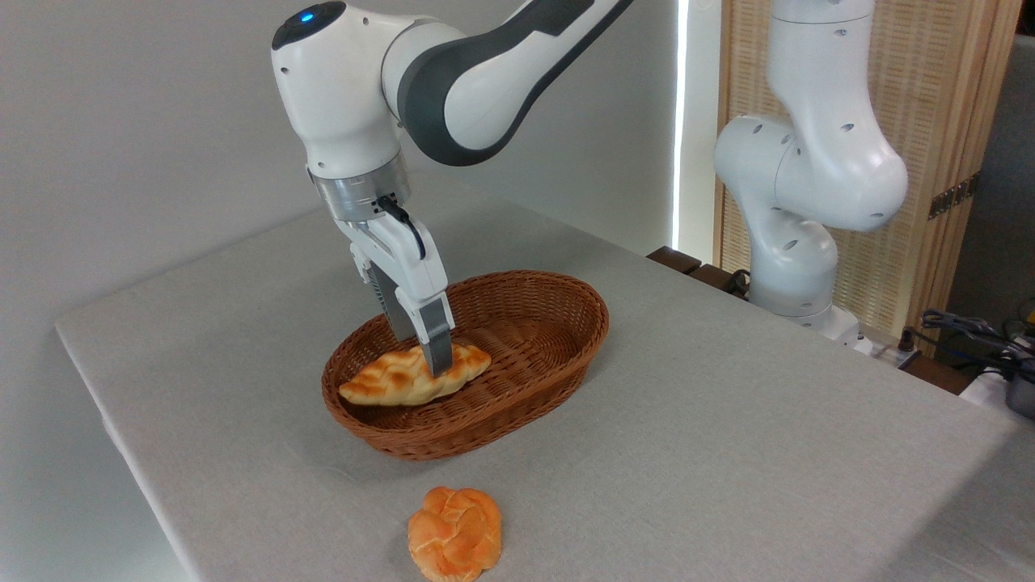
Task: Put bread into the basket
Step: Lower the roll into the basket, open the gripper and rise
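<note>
Left to right: braided bread (414, 377) lying inside the left half of the oval wicker basket (566, 323); gripper (435, 362) lowered over the loaf's middle, jaws open, though the far finger is hidden; round knotted bun (454, 533) well apart on the grey surface (728, 453), in front of the basket; arm base (796, 267) at far right.
</note>
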